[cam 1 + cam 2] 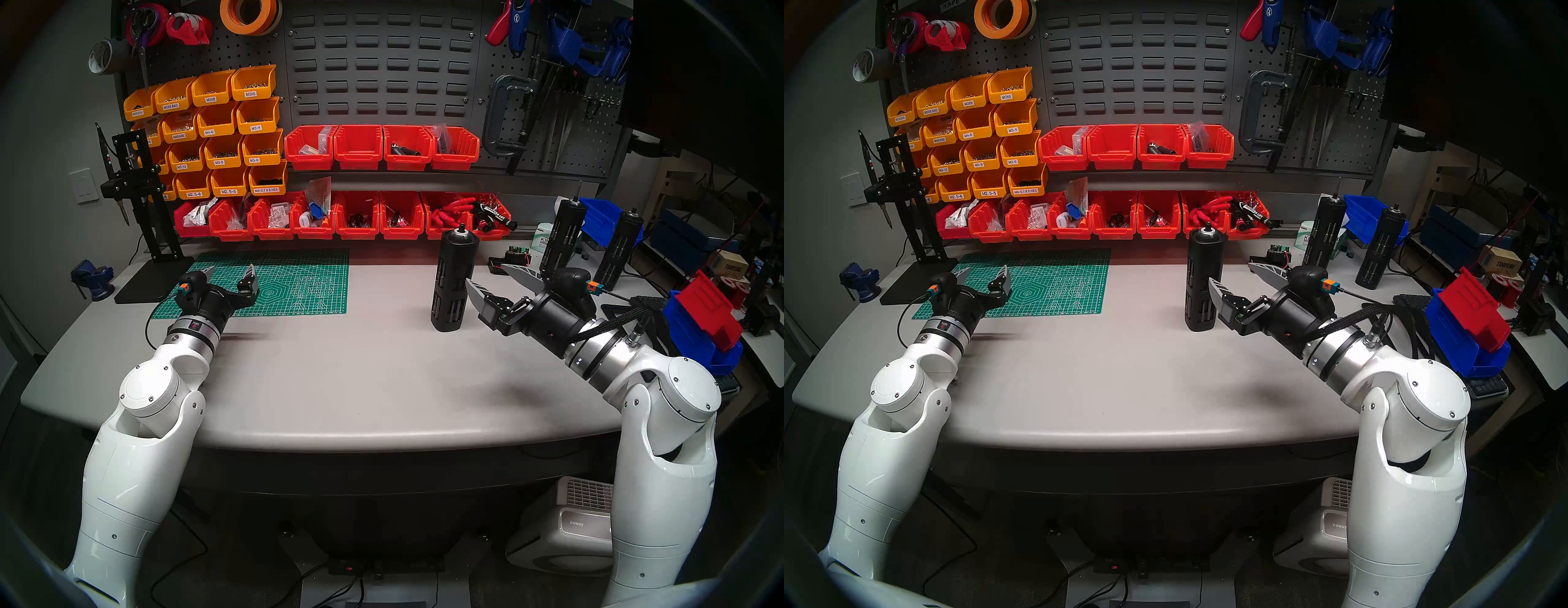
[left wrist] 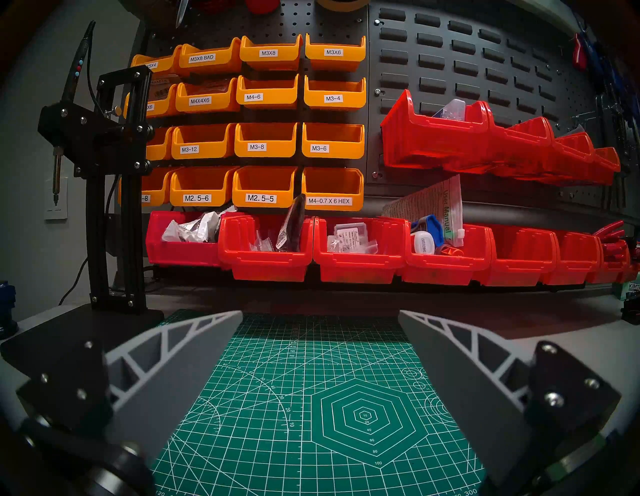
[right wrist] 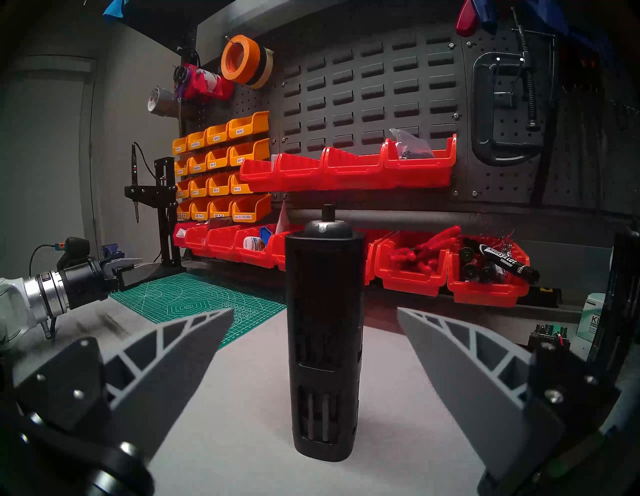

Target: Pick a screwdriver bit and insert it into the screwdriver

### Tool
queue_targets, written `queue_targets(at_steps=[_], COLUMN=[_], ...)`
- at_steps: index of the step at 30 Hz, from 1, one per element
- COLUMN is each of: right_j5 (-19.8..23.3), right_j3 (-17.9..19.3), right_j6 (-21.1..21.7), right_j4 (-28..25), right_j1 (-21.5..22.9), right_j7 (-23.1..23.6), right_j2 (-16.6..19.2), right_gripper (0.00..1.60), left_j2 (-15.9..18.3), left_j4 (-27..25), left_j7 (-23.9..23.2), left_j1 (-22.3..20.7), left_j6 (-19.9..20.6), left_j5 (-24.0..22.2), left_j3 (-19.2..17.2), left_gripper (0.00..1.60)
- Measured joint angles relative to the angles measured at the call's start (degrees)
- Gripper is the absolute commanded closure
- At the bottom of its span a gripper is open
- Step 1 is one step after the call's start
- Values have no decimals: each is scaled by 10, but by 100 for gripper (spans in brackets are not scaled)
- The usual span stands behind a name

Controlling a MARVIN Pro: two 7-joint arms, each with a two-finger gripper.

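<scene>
The right gripper (image 1: 494, 278) is seen low over the grey table (image 1: 339, 382), its two grey fingers spread wide and nothing held between them. The screwdriver (image 1: 453, 280), a tall black cylinder with slotted sides and a small stub at its top, stands upright on the table just in front of this gripper. In the right wrist view the screwdriver (image 3: 323, 343) is framed in the gap between the two fingers, apart from both.

The left gripper (image 1: 231, 271) is held over the near left part of a green cutting mat (image 1: 297, 280), its fingers also spread wide and empty. In the left wrist view only the mat (image 2: 311, 398) is seen between them.

No loose screwdriver bit can be made out in any view.

Two more black slotted cylinders (image 1: 560, 237) stand at the far right of the table. Rows of red bins (image 1: 360, 214) and orange bins (image 1: 220, 127) are mounted on the back wall.
</scene>
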Motion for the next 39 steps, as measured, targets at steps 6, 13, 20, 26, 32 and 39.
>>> queue_targets(at_steps=[6, 13, 20, 26, 32, 39], right_j5=[0, 0, 0, -1, -2, -3], right_j3=[-11, -23, -33, -45, -57, -69], right_j6=[0, 3, 7, 10, 13, 13], right_j4=[11, 31, 47, 63, 81, 105], right_j1=[20, 43, 64, 85, 103, 123], right_j7=[-5, -12, -19, -23, -27, -32], right_j2=[4, 9, 14, 19, 25, 32], right_gripper=[0, 0, 0, 0, 0, 0], left_j2=[0, 0, 0, 0, 0, 0], left_j4=[0, 0, 0, 0, 0, 0], left_j7=[0, 0, 0, 0, 0, 0], left_j1=[0, 0, 0, 0, 0, 0], left_j6=[0, 0, 0, 0, 0, 0], left_j5=[0, 0, 0, 0, 0, 0], left_j3=[0, 0, 0, 0, 0, 0], left_gripper=[0, 0, 0, 0, 0, 0])
